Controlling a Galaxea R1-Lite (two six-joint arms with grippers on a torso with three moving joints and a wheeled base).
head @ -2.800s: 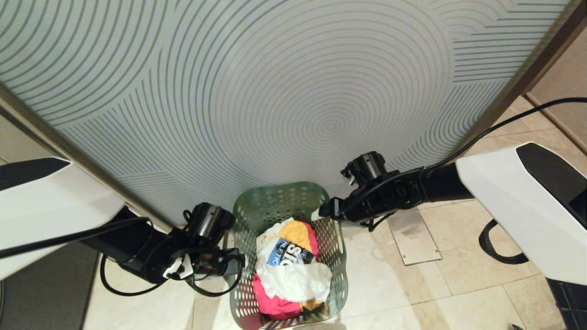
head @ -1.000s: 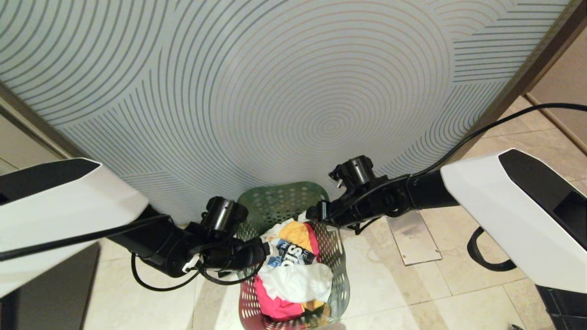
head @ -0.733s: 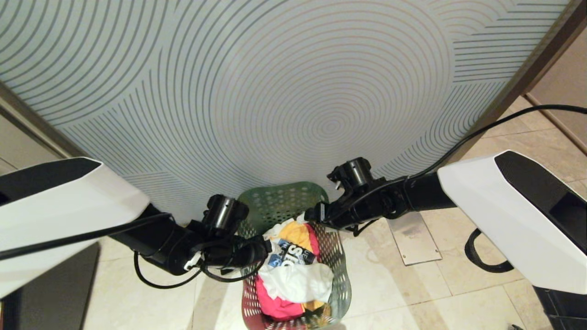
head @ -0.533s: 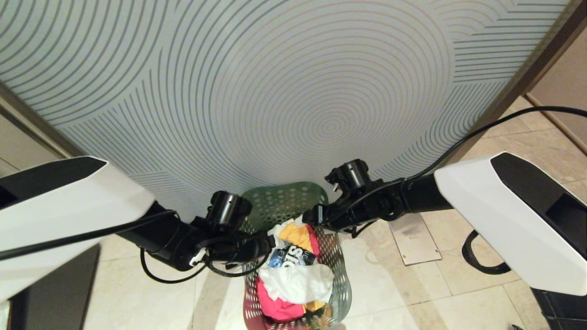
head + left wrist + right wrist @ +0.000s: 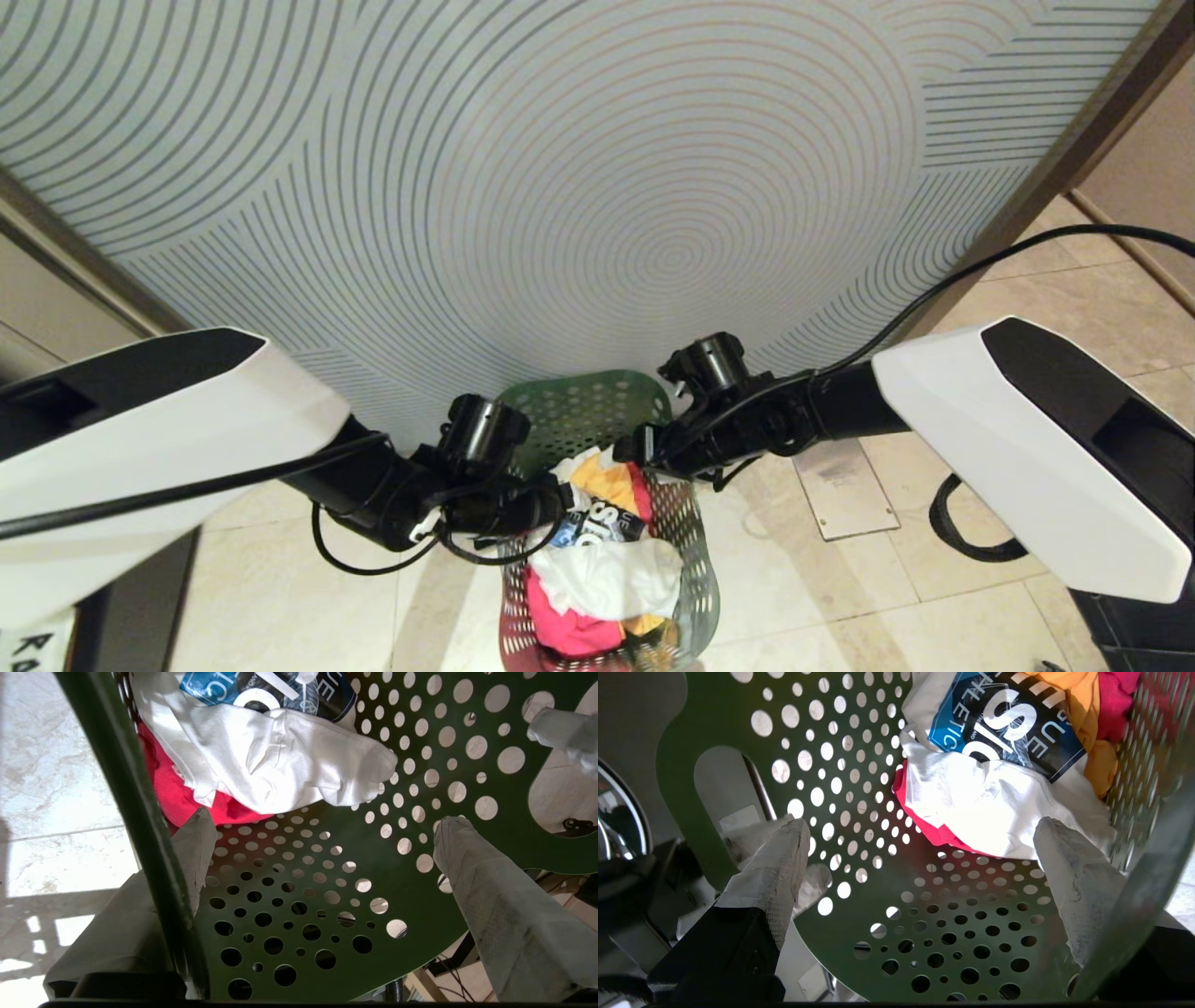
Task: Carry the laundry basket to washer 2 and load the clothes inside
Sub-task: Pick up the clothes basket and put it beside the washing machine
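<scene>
Laundry basket (image 5: pixel 597 439), green and perforated, stood on the tiled floor (image 5: pixel 840 579) directly before me, its far end against a panel (image 5: pixel 597 187) patterned with concentric lines. The clothes (image 5: pixel 602 560) lay heaped inside: a white garment with printed lettering (image 5: pixel 1008 723) on top, a yellow-orange one toward the far end, a pink-red one beneath. Washer 2 was in no view, so by my judgement the carrying was not yet under way.

My left gripper (image 5: pixel 322 840) was at the basket's left rim, jaws spread wide and gripping nothing; one finger (image 5: pixel 187 858) sat just at the green rim bar, the other (image 5: pixel 472 868) inside over the perforated wall. My right gripper (image 5: pixel 920 835) mirrored it at the right rim, likewise fully spread and empty, one finger (image 5: pixel 775 863) near a cut-out handle in the end wall, the other (image 5: pixel 1069 868) beside the white garment.

Both arms met the basket from opposite sides, presumably so that each pincer could straddle a wall and the load be lifted level. Closing too deep risked pinching cloth along with plastic.
</scene>
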